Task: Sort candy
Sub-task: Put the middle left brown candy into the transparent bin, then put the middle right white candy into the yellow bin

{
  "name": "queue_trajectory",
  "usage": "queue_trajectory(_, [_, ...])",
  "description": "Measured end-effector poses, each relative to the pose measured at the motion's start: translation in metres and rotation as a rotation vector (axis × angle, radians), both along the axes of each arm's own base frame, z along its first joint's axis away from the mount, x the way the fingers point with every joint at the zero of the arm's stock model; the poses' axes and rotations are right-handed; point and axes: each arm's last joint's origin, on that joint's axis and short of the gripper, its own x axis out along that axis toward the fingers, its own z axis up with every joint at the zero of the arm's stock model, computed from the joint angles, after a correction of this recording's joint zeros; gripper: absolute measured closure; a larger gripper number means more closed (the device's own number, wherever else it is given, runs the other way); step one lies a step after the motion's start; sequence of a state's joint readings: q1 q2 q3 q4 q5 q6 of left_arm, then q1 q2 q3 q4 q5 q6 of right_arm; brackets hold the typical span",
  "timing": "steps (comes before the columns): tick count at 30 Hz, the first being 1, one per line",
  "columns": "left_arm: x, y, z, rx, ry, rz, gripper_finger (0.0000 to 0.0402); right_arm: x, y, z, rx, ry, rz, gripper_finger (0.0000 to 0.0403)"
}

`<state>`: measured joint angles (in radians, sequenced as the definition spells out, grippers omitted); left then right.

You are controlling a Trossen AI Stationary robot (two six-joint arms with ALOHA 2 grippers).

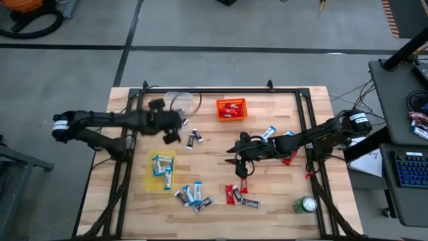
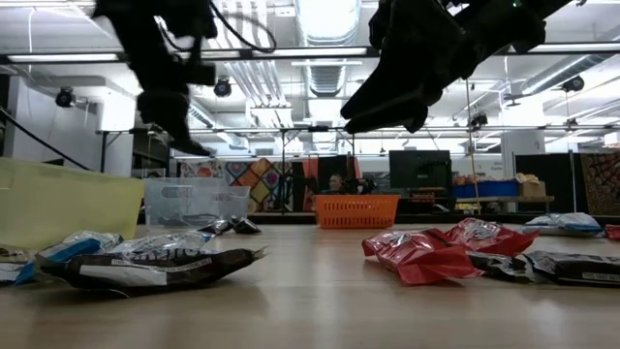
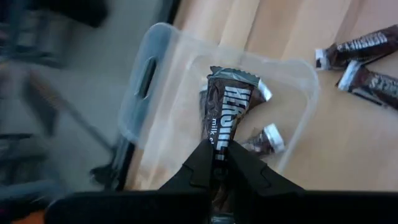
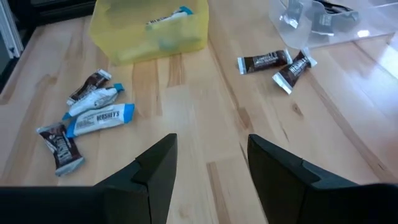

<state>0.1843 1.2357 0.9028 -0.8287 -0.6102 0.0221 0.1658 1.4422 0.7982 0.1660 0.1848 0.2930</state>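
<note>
My left gripper (image 3: pixel 216 163) is shut on a dark brown candy bar (image 3: pixel 229 112) and hangs above the clear bin (image 3: pixel 292 81), which holds other dark bars (image 3: pixel 266 139). In the high view it is a blur (image 1: pixel 174 128) near that bin (image 1: pixel 180 102). My right gripper (image 4: pixel 211 165) stands open above bare table near the middle (image 1: pixel 238 158), nothing between its fingers. Loose candy lies flat on the table: two dark bars (image 1: pixel 194 138), a mixed cluster (image 1: pixel 192 195) and red ones (image 1: pixel 234 194). My left gripper pinches one end of the dark brown bar (image 3: pixel 217 147) between its two fingers. The fingers slant down, and the bar sticks out forward past their tips, along them. The bar is lifted clear, over the clear bin.
A yellow bin (image 1: pixel 162 171) with blue-and-white bars stands near the left front, and an orange bin (image 1: pixel 231 108) with red bars at the far middle. A green can (image 1: pixel 306 204) stands at the front right. More candy lies under the right arm (image 1: pixel 271 134).
</note>
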Motion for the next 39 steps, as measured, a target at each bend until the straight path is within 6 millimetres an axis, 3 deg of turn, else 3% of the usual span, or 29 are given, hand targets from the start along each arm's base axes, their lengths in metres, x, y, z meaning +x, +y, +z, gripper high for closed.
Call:
queue_trajectory(6, [-0.004,0.068,-0.001,-0.177,-0.084,-0.183,0.0396,0.000,0.000,0.000,-0.006,0.000,0.004,0.0220])
queue_trajectory(11, [-0.021,0.115,-0.013,-0.201,-0.100,-0.101,0.0394,0.000,0.000,0.000,-0.007,0.000,0.004,0.0220])
queue_trajectory(17, [-0.025,0.139,-0.029,-0.239,-0.110,-0.027,0.0355,0.000,0.000,0.000,-0.016,0.001,0.010,0.0220])
queue_trajectory(24, [-0.021,0.142,-0.032,-0.256,-0.103,-0.018,0.0292,0.000,0.000,0.000,0.034,-0.001,-0.021,0.0220])
queue_trajectory(29, [-0.024,0.131,-0.023,-0.323,-0.161,0.083,0.0280,0.000,0.000,0.000,0.147,-0.004,-0.091,0.0220])
queue_trajectory(34, [-0.018,0.101,-0.006,-0.453,-0.335,0.046,0.0291,0.000,-0.009,0.002,0.283,0.015,-0.213,0.0220])
queue_trajectory(39, [-0.006,0.055,0.013,-0.492,-0.427,-0.082,0.0306,-0.005,-0.024,0.005,0.344,0.238,-0.397,0.0220])
